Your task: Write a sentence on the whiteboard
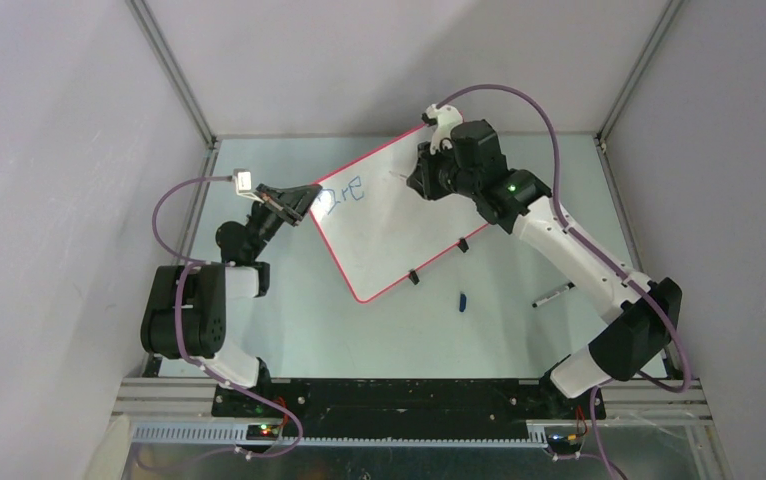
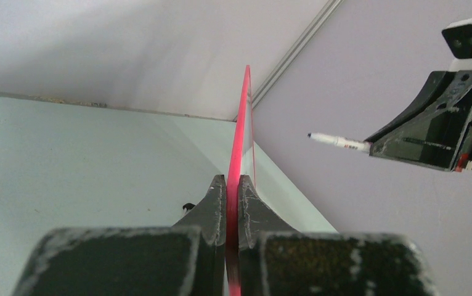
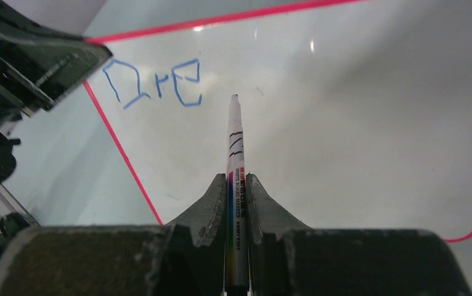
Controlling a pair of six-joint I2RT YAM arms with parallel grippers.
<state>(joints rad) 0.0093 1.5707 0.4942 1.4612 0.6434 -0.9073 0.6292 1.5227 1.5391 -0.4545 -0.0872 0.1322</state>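
Note:
The whiteboard (image 1: 389,225) is held tilted above the table, white with a red-pink rim. Blue marker letters "Dre" (image 1: 342,194) stand near its left corner, also in the right wrist view (image 3: 153,83). My left gripper (image 1: 304,197) is shut on the board's left rim, seen edge-on between the jaws in the left wrist view (image 2: 233,185). My right gripper (image 1: 421,175) is shut on a white whiteboard marker (image 3: 235,160). The marker's tip (image 3: 234,97) sits just right of the "e", clear of the board. The marker also shows in the left wrist view (image 2: 338,142).
A blue marker cap (image 1: 462,300) and a second black-and-white marker (image 1: 553,294) lie on the table in front of the board. Two black clip feet (image 1: 413,277) stick out from the board's near edge. Grey enclosure walls surround the table.

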